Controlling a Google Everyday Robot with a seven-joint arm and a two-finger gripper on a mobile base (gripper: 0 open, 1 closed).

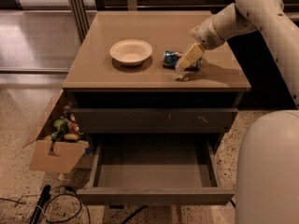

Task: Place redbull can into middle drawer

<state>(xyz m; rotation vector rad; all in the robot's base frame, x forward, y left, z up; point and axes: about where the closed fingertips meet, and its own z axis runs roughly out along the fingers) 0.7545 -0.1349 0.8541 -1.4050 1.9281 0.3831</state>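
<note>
On the brown cabinet top [117, 78], right of centre and nearer the front edge than the back, the redbull can [171, 58] appears to lie on its side. Its long axis runs roughly left to right, and its right end is hidden behind the gripper [189, 57]. The gripper slants down from the white arm [233, 20] onto that end; whether it is grasping the can or free of it cannot be told. A cream bowl [131, 52] sits to the can's left, apart from it, with bare top between them. Below a closed drawer front with white scratches [140, 120], a drawer [154, 169] stands pulled out, its grey floor showing. A cardboard box [51, 155] rests on the floor beside the cabinet's left side.
</note>
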